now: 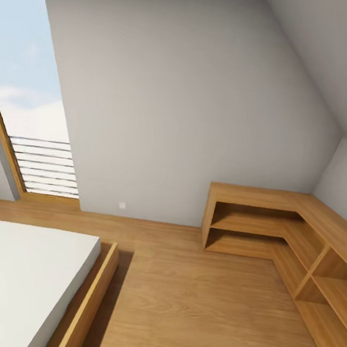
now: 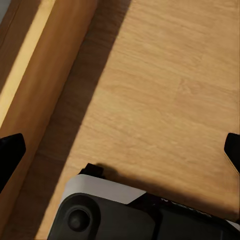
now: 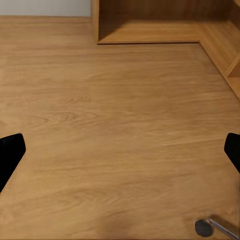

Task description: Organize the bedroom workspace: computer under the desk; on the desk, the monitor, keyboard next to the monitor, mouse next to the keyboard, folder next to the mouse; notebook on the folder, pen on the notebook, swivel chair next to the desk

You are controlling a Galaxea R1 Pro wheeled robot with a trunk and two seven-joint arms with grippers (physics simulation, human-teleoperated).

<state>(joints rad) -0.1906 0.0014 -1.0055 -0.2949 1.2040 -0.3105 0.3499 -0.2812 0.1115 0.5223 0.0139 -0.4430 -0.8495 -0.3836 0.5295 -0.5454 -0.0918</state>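
Bedroom, wood floor [image 1: 192,303]. Corner shelf unit [image 1: 274,227] against the wall; bed [image 1: 24,275] well apart from it, window [image 1: 31,100] beyond. Desk items unseen. Left gripper [image 2: 120,150] and right gripper [image 3: 120,150] both spread wide, holding nothing, over floor.

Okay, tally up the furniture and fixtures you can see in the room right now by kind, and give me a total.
Bed: 1
Corner shelf unit: 1
Window: 1
Wall outlet: 1
Total: 4
None of the desk items from the task are in these views. The caster and metal leg at the edge of the right wrist view is not counted, since I cannot tell what it belongs to.
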